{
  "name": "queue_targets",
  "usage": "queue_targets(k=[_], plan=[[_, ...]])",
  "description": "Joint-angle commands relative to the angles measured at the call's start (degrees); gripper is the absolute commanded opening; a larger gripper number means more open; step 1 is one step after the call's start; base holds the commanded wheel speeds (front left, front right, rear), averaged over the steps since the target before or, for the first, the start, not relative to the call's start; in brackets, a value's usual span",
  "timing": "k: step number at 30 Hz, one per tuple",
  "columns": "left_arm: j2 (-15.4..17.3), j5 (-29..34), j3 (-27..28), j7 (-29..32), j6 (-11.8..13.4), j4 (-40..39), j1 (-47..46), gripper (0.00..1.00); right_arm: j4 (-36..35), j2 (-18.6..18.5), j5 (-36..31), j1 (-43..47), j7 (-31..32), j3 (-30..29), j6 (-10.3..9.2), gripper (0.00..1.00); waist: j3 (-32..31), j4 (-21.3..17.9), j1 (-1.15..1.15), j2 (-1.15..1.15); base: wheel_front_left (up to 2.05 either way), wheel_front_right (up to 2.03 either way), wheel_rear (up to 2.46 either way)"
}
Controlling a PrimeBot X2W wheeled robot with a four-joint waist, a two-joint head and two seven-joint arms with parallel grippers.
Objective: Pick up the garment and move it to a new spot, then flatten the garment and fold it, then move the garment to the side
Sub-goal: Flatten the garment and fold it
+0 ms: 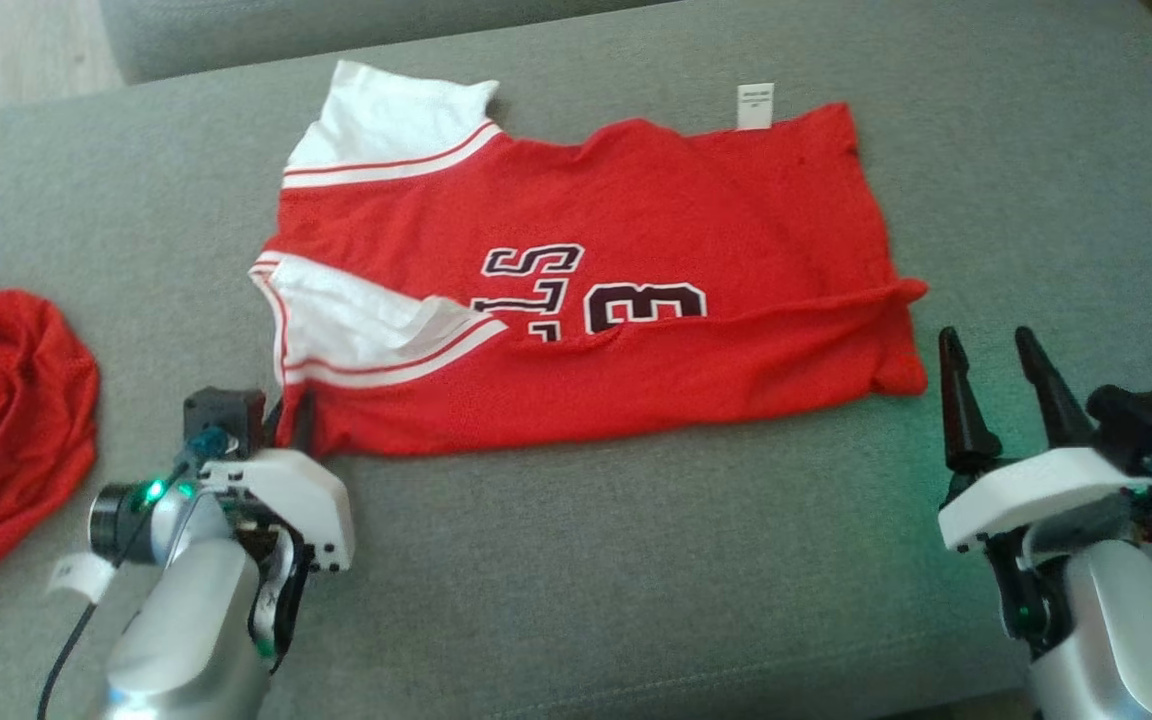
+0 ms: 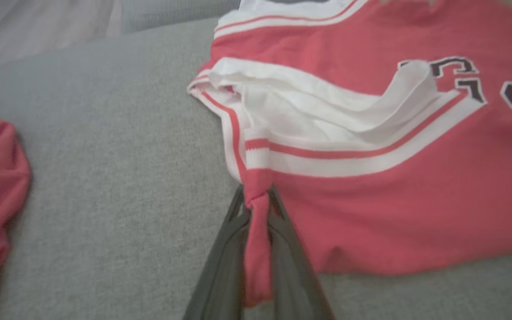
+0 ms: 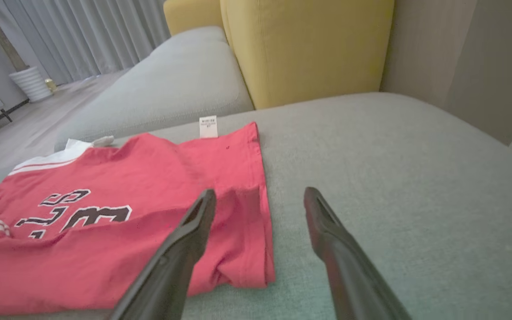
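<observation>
Jersey: red, white sleeves, black lettering. It lies spread on the grey seat, roughly centre in the head view. Sleeves point to my left, hem to my right. The near long edge is folded up over the body and covers the lower part of the number. The near sleeve is rumpled and folded onto the chest. The far sleeve lies flat at the top left. A white label sticks out from the far edge.

Left gripper: clamped on the jersey's near left corner, just below the near sleeve's striped cuff. In the left wrist view a bunched strip of red fabric runs down between the two fingers.

Right gripper: fingers apart, holding nothing. It sits just beside the near hem corner. In the right wrist view one finger overlaps that corner and the other is over bare seat. The gripper does not touch the fabric.

Second red cloth: bunched on the seat at far left, well apart from the jersey.

Yellow cushion: upright beyond the seat, in the right wrist view.
</observation>
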Motion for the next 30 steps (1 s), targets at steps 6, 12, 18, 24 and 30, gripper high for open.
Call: queue_targets(k=[6, 12, 18, 24, 30], plan=[[1.18, 0.2, 1.54, -3.15, 0.18, -6.18, -2.38, 0.0, 4.99, 2.25, 2.17, -4.69, 5.31, -2.27, 0.23, 1.0, 1.3, 2.65, 0.0, 0.0, 0.0, 0.0, 0.0], [0.87, 0.38, 0.36, -2.85, -0.05, -10.03, -2.31, 0.0, 11.56, 2.75, -0.35, -8.48, 7.86, -5.57, 0.23, 1.0, 2.59, 4.26, 0.0, 0.0, 0.0, 0.0, 0.0], [1.18, 0.33, -0.02, -2.52, 0.27, -12.51, -2.08, 0.0, 16.6, 3.05, -2.29, -11.51, 9.62, -6.09, 0.23, 0.91, 3.63, 4.89, 0.0, 0.0, 0.0, 0.0, 0.0], [2.06, -0.29, 0.35, -1.92, 0.73, -12.45, -1.23, 0.0, 17.74, 1.73, 0.42, -12.61, 10.51, -3.19, 0.23, 0.0, 3.09, 4.7, 0.0, 0.0, 0.0, 0.0, 0.0], [3.43, -1.37, 0.73, -1.19, 0.24, -12.1, 0.17, 0.0, 16.45, -1.83, 3.08, -12.03, 12.52, -0.87, 0.23, 0.0, 0.84, 4.35, 0.0, 0.0, 0.0, 0.0, 0.0]])
